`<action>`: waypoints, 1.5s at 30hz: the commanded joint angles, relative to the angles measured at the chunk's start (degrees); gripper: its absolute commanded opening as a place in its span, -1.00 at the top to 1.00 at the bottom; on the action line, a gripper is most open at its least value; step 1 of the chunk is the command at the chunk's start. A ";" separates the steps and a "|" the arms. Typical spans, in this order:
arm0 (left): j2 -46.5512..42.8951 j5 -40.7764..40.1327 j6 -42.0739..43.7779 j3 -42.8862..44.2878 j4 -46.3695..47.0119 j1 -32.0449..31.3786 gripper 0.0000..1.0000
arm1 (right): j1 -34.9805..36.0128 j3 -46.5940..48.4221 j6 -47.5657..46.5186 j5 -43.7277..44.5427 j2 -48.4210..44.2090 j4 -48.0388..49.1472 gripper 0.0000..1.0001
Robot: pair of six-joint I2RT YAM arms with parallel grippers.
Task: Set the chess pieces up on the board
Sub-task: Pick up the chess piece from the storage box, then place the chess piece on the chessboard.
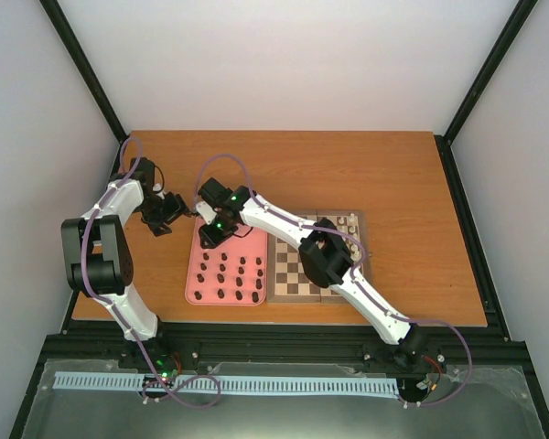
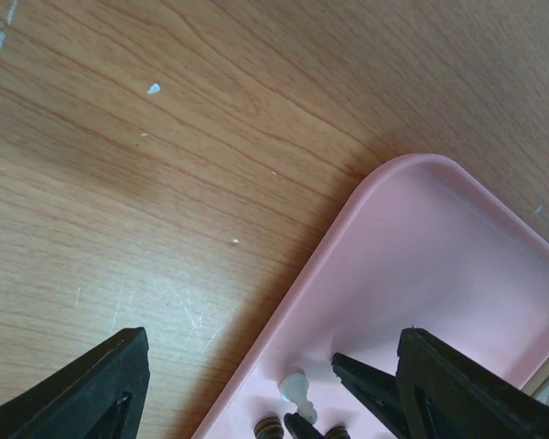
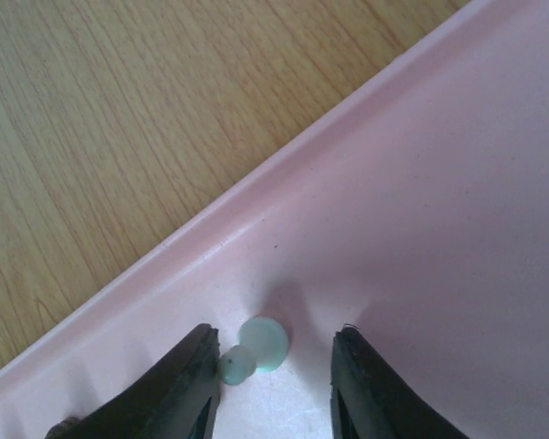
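Observation:
A small white pawn (image 3: 261,344) stands in the far-left corner of the pink tray (image 3: 457,183). My right gripper (image 3: 274,366) is open around it, and the left finger (image 3: 188,380) touches the pawn's head while the right finger stands apart from it. In the left wrist view the pawn (image 2: 297,393) leans between the right gripper's fingers (image 2: 371,389). My left gripper (image 2: 274,402) is open and empty, hovering over the tray's far-left edge. Several dark pieces (image 1: 229,274) stand in rows in the tray. The chessboard (image 1: 293,270) lies right of the tray, with white pieces (image 1: 348,222) on its far right.
The tray's rim (image 2: 348,219) runs diagonally under the left gripper, with bare wooden table (image 2: 165,183) beside it. Two dark pieces (image 2: 268,427) stand just in front of the pawn. My right arm (image 1: 329,261) reaches across the board. Black frame posts (image 1: 82,73) flank the table.

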 commanded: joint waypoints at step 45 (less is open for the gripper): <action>0.49 -0.88 1.29 2.05 -0.76 0.09 -0.66 | -16.65 -82.64 12.90 19.98 -72.60 2.07 0.94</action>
